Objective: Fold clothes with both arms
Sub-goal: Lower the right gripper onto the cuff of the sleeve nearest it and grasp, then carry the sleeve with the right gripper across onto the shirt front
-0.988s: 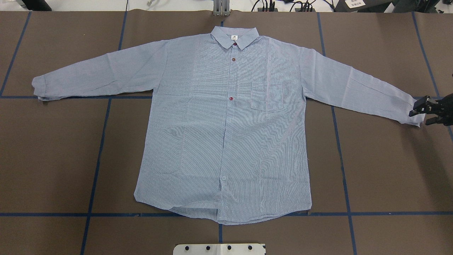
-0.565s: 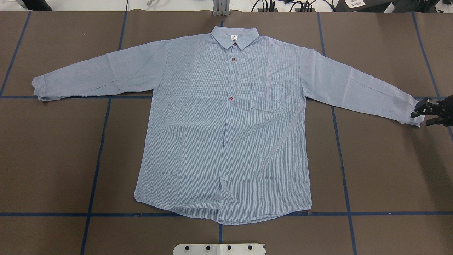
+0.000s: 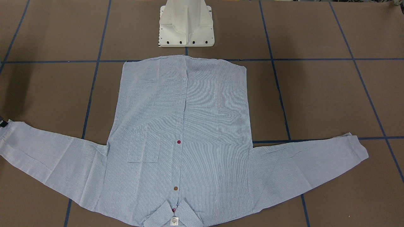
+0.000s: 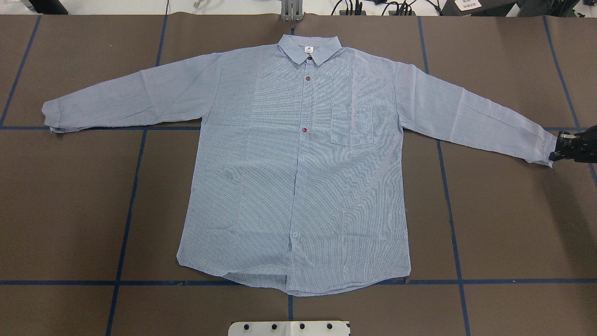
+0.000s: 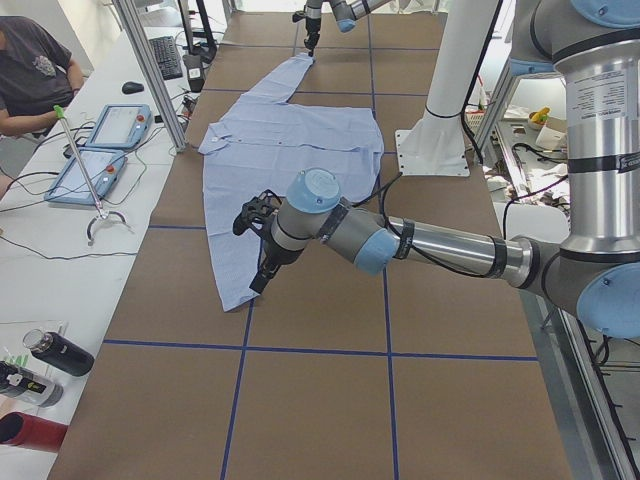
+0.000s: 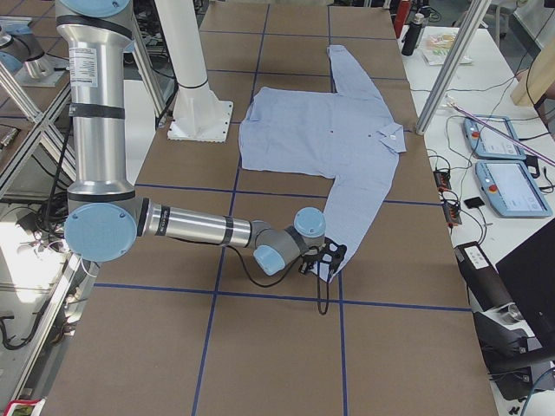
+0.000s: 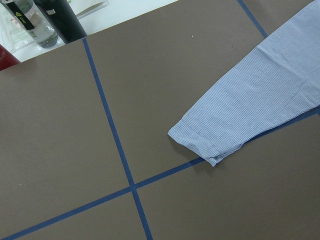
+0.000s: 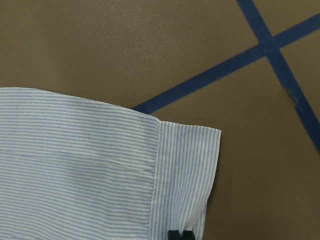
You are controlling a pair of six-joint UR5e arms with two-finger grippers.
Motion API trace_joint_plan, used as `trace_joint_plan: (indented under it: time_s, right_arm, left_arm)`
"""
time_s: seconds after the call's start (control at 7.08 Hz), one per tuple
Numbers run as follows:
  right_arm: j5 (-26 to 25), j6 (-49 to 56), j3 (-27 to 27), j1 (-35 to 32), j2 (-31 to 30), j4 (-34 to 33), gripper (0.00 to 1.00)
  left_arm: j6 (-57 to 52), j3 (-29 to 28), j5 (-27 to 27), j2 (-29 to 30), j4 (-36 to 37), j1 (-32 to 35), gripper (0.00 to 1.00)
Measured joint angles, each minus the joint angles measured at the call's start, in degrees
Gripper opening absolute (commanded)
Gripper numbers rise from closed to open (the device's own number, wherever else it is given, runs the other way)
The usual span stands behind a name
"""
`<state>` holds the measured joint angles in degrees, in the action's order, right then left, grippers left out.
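Observation:
The light blue striped shirt [image 4: 298, 177] lies flat and face up on the brown table, collar at the far side and both sleeves spread out. My right gripper [image 4: 557, 148] is at the right sleeve's cuff [image 8: 185, 165]. In the right wrist view its fingertips [image 8: 175, 236] are closed together on the cuff's edge. My left gripper [image 5: 258, 240] shows only in the exterior left view, hovering near the left sleeve's cuff [image 7: 200, 140]; it is open.
The white pedestal base [image 4: 289, 328] stands at the near table edge below the hem. Blue tape lines [image 4: 126, 224] cross the table. Bottles [image 7: 55, 20] stand past the table's left end. An operator [image 5: 30, 80] and control tablets [image 5: 100, 150] are at a side desk.
My right gripper was open at the right cuff; it has shifted slightly right and its fingers have closed on the cuff's edge. The shirt has not moved.

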<state>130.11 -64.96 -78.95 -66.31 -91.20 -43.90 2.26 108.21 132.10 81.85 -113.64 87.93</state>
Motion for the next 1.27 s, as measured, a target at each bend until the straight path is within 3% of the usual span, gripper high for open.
trace_joint_plan:
  time_s: [0.28, 0.56, 0.71, 0.99, 1.27]
  right_arm:
    - [0.5, 0.3, -6.0, 0.0, -0.3, 0.0, 0.00]
    - [1.1, 0.0, -10.2, 1.3, 4.2, -0.5, 0.00]
    - [0.4, -0.6, -10.6, 2.9, 8.7, -1.6, 0.00]
    - [-3.7, -6.0, -10.4, 8.5, 21.7, -12.0, 0.00]
    - [-12.7, -14.9, -9.3, 17.2, 33.4, -19.9, 0.00]
  left_arm:
    - [0.0, -0.1, 0.1, 0.2, 0.0, 0.0, 1.00]
    - [0.0, -0.1, 0.1, 0.4, -0.2, 0.0, 1.00]
    - [-0.1, -0.1, 0.1, 0.4, -0.3, 0.0, 1.00]
    - [-0.1, 0.0, 0.1, 0.5, -0.3, 0.0, 1.00]
    - [-0.1, -0.1, 0.1, 0.5, -0.3, 0.0, 1.00]
